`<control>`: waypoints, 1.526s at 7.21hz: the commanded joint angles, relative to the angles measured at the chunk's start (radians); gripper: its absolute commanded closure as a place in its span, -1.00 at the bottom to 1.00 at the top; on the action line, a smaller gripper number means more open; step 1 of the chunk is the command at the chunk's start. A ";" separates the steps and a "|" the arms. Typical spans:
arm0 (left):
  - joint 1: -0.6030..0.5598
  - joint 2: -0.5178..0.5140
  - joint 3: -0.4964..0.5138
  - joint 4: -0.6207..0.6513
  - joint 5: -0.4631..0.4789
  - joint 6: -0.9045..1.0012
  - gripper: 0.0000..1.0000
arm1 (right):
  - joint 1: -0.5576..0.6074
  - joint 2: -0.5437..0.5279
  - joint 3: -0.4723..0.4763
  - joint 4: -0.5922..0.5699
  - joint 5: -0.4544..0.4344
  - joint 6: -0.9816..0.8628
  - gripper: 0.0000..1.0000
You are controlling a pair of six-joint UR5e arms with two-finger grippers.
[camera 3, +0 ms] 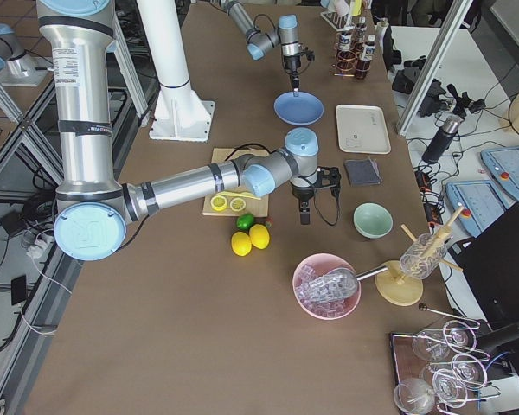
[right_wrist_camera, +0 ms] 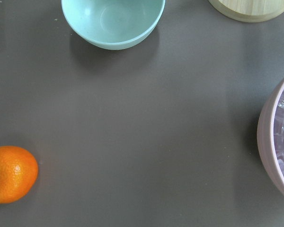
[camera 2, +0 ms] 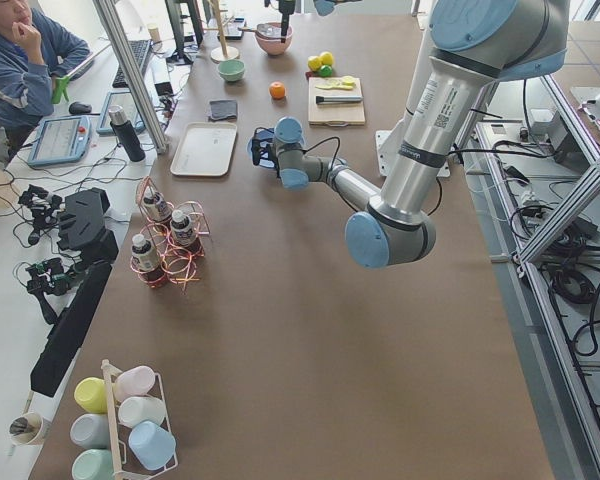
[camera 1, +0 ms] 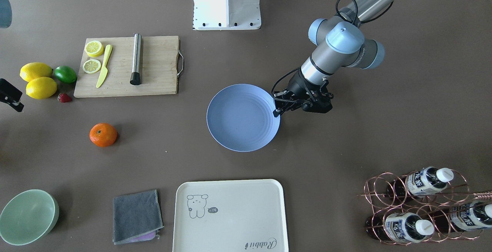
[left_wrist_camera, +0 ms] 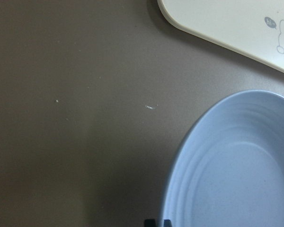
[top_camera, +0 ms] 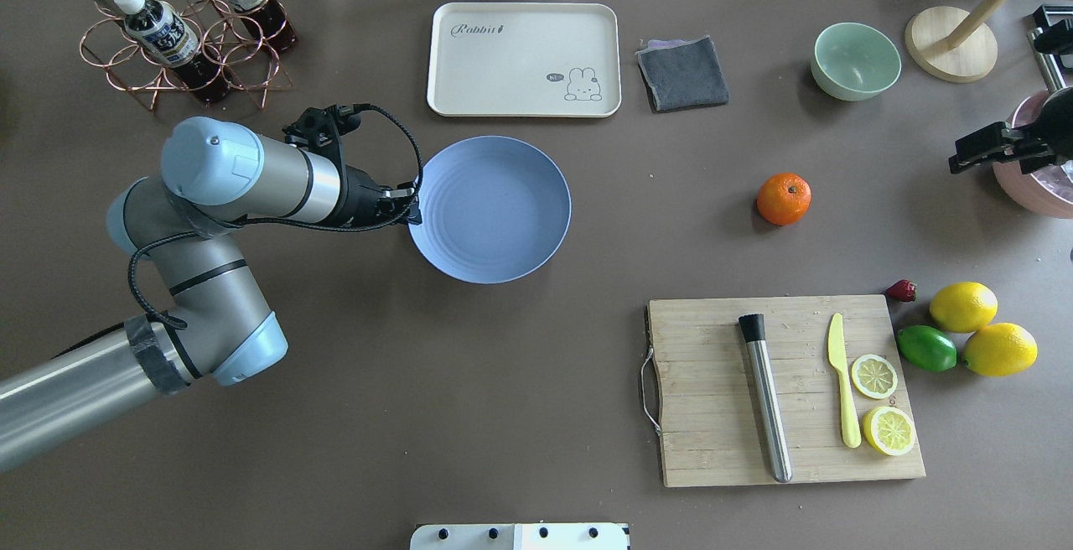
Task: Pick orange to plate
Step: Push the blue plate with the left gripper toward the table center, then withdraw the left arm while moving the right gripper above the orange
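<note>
The orange [top_camera: 784,199] lies alone on the brown table, right of the light-blue plate [top_camera: 490,231] and well apart from it. In the right wrist view the orange [right_wrist_camera: 12,174] sits at the lower left edge. My right gripper [top_camera: 956,156] hovers beyond the orange toward the table's right end, its fingers apart and nothing between them. At the plate's left rim hangs my left gripper [top_camera: 413,210], pinching the rim. Its dark fingertips [left_wrist_camera: 150,222] show close together on the plate's rim [left_wrist_camera: 180,161]. The plate is bare.
A cutting board [top_camera: 712,349] carries a steel rod, a yellow knife and lemon slices. Two lemons [top_camera: 964,305], a lime [top_camera: 926,347] and a strawberry lie beside it. Along the far edge stand a cream tray [top_camera: 469,72], grey cloth [top_camera: 683,72] and green bowl [top_camera: 855,59]. A pink bowl [right_wrist_camera: 274,142] and bottle rack [top_camera: 176,47] stand at the ends.
</note>
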 commanded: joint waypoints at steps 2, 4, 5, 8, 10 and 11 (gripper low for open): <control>0.032 -0.028 0.027 0.003 0.029 0.000 1.00 | -0.003 0.003 -0.004 0.000 -0.001 0.000 -1.00; 0.052 -0.028 0.027 0.001 0.033 0.005 -0.94 | -0.010 0.003 -0.005 0.000 0.001 0.000 -1.00; 0.050 -0.025 0.018 0.001 0.052 0.006 -0.96 | -0.014 0.004 -0.005 0.000 0.001 0.002 -1.00; -0.120 -0.013 -0.034 0.109 -0.127 0.076 -0.96 | -0.048 0.076 -0.027 -0.014 -0.013 0.002 -1.00; -0.274 0.079 -0.202 0.373 -0.235 0.318 -0.95 | -0.077 0.127 -0.062 -0.038 -0.014 0.003 -1.00; -0.360 0.114 -0.276 0.543 -0.269 0.480 -0.95 | -0.091 0.176 -0.062 -0.114 -0.016 0.012 -1.00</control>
